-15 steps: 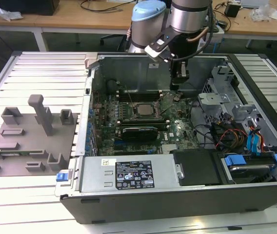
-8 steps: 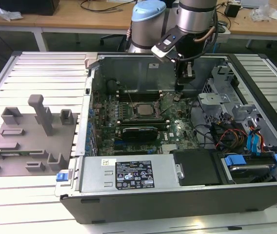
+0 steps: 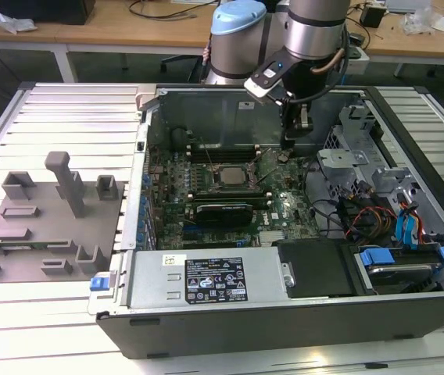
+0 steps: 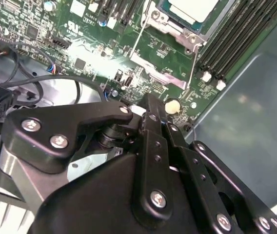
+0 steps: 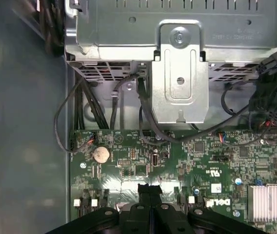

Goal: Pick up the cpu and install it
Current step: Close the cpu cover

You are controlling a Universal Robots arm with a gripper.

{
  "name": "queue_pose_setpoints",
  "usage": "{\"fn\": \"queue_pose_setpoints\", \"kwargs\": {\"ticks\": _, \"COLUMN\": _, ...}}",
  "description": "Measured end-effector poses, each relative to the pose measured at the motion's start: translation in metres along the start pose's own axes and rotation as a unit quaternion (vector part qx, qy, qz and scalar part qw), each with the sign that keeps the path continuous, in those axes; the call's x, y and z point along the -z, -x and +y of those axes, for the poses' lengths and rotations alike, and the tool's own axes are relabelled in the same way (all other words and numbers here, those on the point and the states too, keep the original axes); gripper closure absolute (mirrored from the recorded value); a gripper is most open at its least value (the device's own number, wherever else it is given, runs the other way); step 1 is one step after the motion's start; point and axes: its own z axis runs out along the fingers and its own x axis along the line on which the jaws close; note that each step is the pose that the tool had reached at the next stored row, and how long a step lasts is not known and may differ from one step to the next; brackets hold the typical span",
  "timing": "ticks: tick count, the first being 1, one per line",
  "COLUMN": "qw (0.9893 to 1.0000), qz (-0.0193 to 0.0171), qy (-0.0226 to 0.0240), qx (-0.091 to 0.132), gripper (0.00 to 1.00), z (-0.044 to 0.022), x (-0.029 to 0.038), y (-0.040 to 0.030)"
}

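Claw (image 5: 149, 187) narrow: black metal fingers (image 4: 149, 109) pressed flat together, a thin seam between them, nothing held. It hangs low over the green circuit board (image 5: 128, 168), with a round silvery coin cell (image 5: 101, 154) near the tips. The cpu (image 3: 228, 176) is a flat square with a pale silvery top, sitting in the metal-framed socket (image 3: 241, 162), apart from the claw toward the exterior view's left. In the second wrist view the cpu (image 4: 189, 7) lies inside the shiny frame, beside long black memory slots (image 4: 236, 34). Long black card (image 3: 222, 211) just beside the socket. Grey moulded tray (image 3: 19, 234) on the ribbed bench (image 3: 73, 117), outside the open steel case (image 3: 284, 328).
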Motion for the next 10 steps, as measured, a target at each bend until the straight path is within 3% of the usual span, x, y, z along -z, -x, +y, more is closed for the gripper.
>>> {"fn": "queue_pose_setpoints", "kwargs": {"ticks": 6, "qw": 0.9999, "qz": -0.0001, "qy": -0.0121, "qx": 0.0, "gripper": 0.89, "z": 0.0049, "x": -0.0105, "y": -0.0003}}
{"fn": "queue_pose_setpoints", "kwargs": {"ticks": 10, "qw": 0.9999, "qz": -0.0001, "qy": -0.0172, "qx": 0.0, "gripper": 0.89, "z": 0.0069, "x": -0.0174, "y": -0.0005}}
